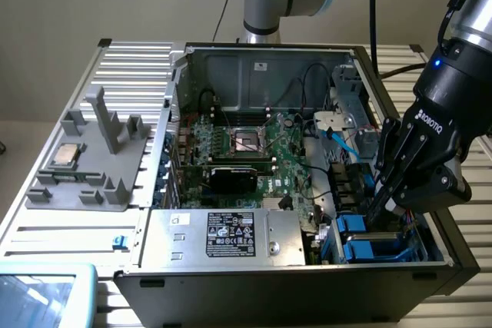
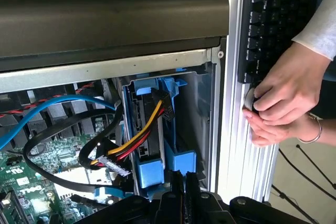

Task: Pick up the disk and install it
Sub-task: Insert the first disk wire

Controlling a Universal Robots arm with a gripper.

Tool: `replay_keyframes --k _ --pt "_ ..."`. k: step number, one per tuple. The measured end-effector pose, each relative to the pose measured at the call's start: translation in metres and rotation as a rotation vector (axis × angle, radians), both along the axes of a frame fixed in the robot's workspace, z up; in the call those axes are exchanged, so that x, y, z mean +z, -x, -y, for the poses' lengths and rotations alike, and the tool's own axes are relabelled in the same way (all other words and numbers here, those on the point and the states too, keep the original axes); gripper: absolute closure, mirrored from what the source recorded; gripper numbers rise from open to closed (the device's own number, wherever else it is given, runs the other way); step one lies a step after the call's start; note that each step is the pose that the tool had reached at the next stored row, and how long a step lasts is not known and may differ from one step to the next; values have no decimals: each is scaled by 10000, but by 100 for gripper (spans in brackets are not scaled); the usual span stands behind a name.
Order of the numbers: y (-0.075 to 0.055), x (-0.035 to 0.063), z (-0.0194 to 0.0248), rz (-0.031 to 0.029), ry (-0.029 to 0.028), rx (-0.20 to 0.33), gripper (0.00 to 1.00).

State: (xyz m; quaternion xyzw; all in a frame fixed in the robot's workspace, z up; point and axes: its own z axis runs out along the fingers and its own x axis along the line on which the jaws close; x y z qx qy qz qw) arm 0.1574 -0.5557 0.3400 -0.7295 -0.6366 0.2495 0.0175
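1. The disk [image 1: 357, 225] sits in the drive bay in the corner of the computer case [image 1: 261, 74], low at the exterior view's right and close to the front wall. In the wrist view the disk [image 2: 148, 173] stands on edge there, with its blue carrier rails and tabs showing.
2. A bundle of yellow, red and black wires [image 2: 139, 137] runs to a dark plug at the disk's end. A blue cable [image 2: 52, 109] curves away beside it.
3. The gripper [image 1: 378, 214] reaches down into that bay, its tips just beside the blue tabs; I cannot tell whether they touch. In the wrist view its fingers [image 2: 177, 191] are pressed together with nothing between them.
4. The green motherboard [image 1: 246, 151] lies in the middle of the case. A silver box with a black label [image 1: 231, 236] runs along the front.
5. Outside the case, at the exterior view's left, a grey tray [image 1: 92, 190] carries a small square chip [image 1: 65, 156].
6. In the wrist view a person's hands [image 2: 278, 106] are clasped around a small round object beside a black keyboard [image 2: 278, 14], well apart from the bay.
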Motion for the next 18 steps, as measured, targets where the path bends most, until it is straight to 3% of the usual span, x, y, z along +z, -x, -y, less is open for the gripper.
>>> replay_keyframes --k 3,6,9,15,17,18 --pt "-1 1 1 0 -25 8 84" --pt "-2 -1 0 28 -307 182 84" --pt "-6 0 1 123 -481 355 84" --pt "-6 1 4 142 -482 363 84" --pt "-9 2 14 275 -517 426 84" --pt "-11 3 19 383 -545 483 84"
